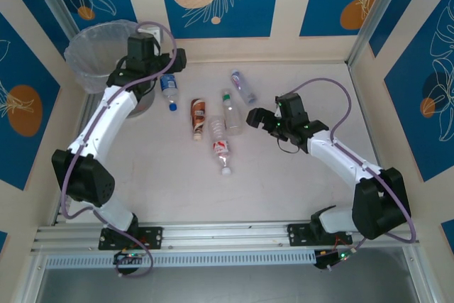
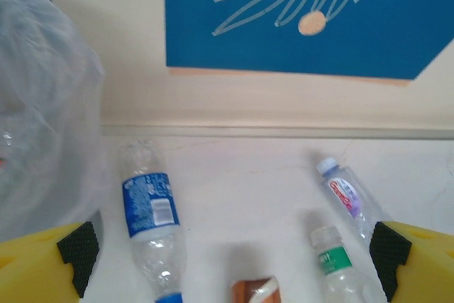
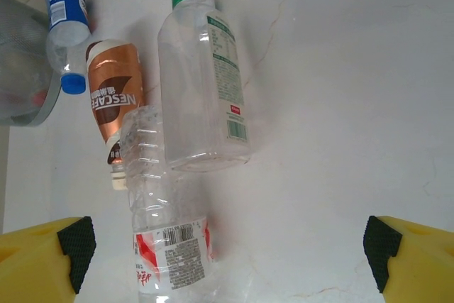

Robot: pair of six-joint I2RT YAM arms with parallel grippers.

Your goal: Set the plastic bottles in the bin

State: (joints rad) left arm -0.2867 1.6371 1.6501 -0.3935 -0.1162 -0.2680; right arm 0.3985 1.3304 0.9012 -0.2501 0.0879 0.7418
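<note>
A white table [image 1: 284,175], seen from above. The bin [image 1: 99,51], a clear lined wastebasket, stands in the far left corner. 5 plastic bottles lie on their sides to the right of the bin, none upright. Nearest the bin is a blue-label bottle [image 1: 168,89]. Further right come a brown bottle [image 1: 198,114], a red-label bottle [image 1: 221,148] and a green-label bottle [image 1: 230,113]. Farthest from the bin is a purple-label bottle [image 1: 243,86]. The brown, red-label and green-label bottles lie bunched, touching or nearly so.

The left pincer [image 1: 172,59] hovers just right of the bin, close to the blue-label bottle, fingers wide apart and empty. The right pincer [image 1: 261,121] hangs well right of the bin, beside the green-label bottle, also spread wide and holding nothing.

The bottles look empty, so they are probably light, thin-walled and smooth, and likely to roll or dent. A hold across the labelled middle, fingers square to the bottle's length, seems safest. The blue-label bottle lies apart from the others and looks easiest to take.
</note>
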